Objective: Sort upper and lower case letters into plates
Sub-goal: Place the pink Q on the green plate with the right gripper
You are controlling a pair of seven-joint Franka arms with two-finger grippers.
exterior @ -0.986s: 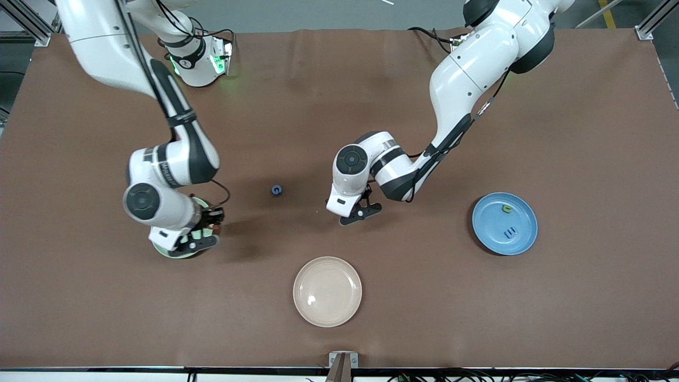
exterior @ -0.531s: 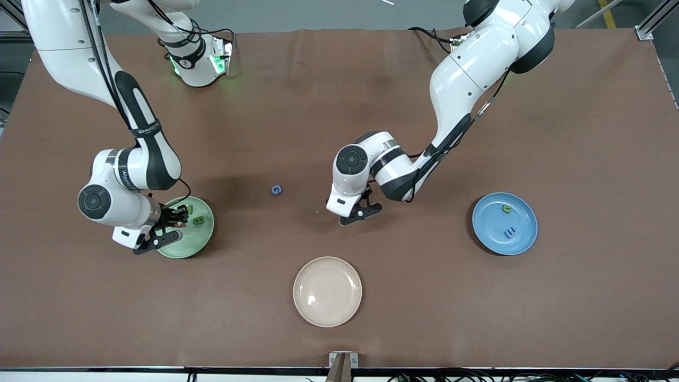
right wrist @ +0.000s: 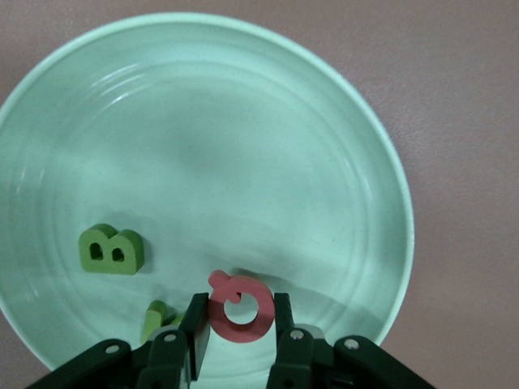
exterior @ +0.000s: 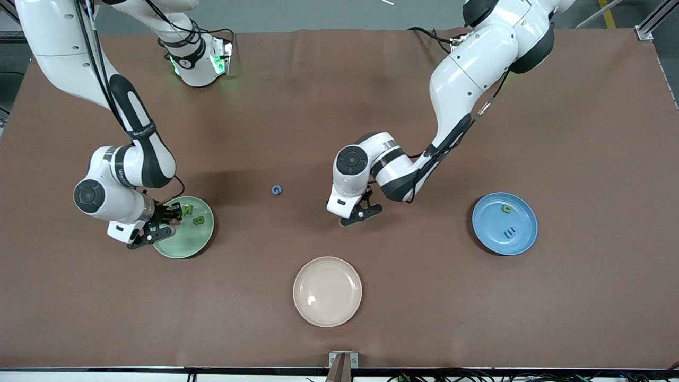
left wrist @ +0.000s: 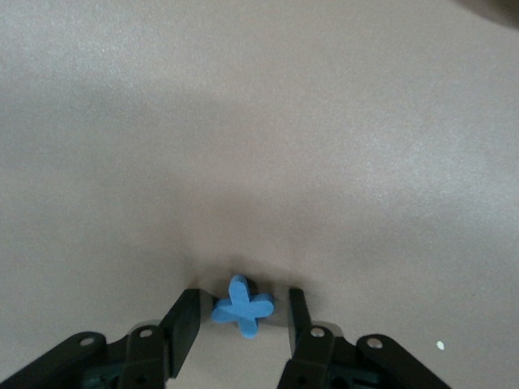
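Note:
The mint green plate (exterior: pixel 185 241) lies toward the right arm's end of the table and fills the right wrist view (right wrist: pixel 243 146). It holds a green B (right wrist: pixel 112 249) and another green letter (right wrist: pixel 158 318), which is partly hidden. My right gripper (exterior: pixel 162 227) hangs low over this plate, shut on a red letter Q (right wrist: pixel 243 326). My left gripper (exterior: pixel 363 211) is low over the bare mat mid-table. Its fingers are open around a blue letter x (left wrist: pixel 242 305), with a gap on one side. The sky blue plate (exterior: pixel 493 241) toward the left arm's end holds a green letter (exterior: pixel 507 209) and a blue letter (exterior: pixel 510 232).
A small blue letter G (exterior: pixel 276 189) lies on the mat between the two grippers. An empty cream-beige plate (exterior: pixel 327 291) sits nearer to the front camera, mid-table.
My right arm has swung toward its own end of the table, uncovering most of the mint plate, with the gripper now at the plate's edge. The left arm has barely moved.

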